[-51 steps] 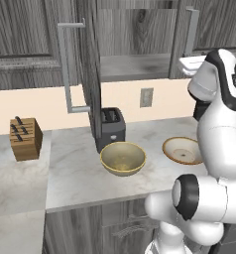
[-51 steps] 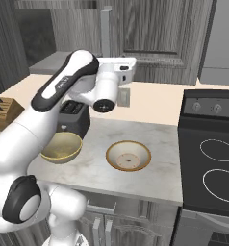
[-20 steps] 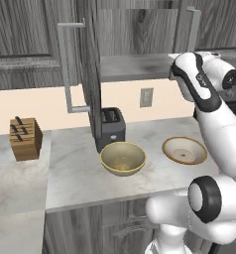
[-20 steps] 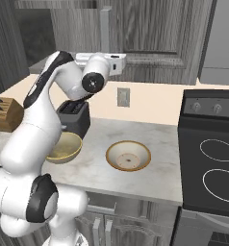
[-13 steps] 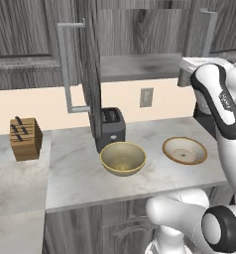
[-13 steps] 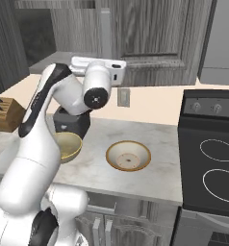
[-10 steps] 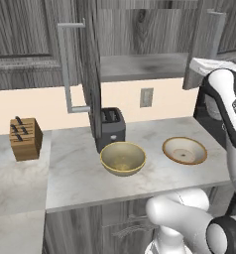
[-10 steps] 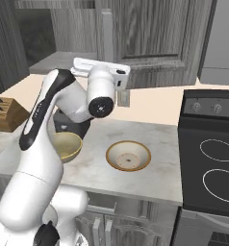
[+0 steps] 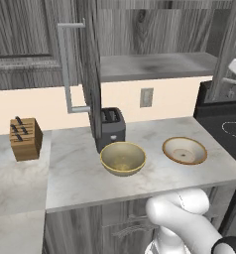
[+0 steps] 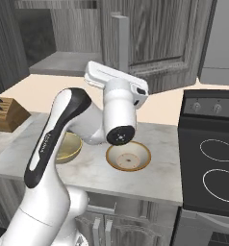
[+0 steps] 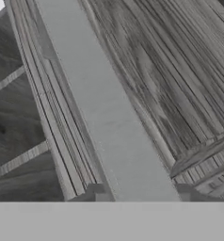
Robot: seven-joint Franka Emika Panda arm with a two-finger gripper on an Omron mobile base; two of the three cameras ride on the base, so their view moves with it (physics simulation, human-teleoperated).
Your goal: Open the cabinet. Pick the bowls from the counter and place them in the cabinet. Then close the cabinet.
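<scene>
The cabinet stands open on both sides as far as I can judge; its left door is swung out edge-on over the counter, and its right door is swung well out too, with my claw right at its long grey handle; the bar runs up between my two fingertips, which sit close on either side of it; whether I am clamped on it or just letting go, I cannot tell from this close.

So I reckon the opening step is done or nearly so; the rest is all ahead. The yellow bowl sits on the counter just in front of the toaster; the wider tan bowl sits near it, toward the stove side, not touching it; neither is on the grey shelf yet. Left to do: come off the handle, carry each bowl up to the shelf, then shut both doors.
</scene>
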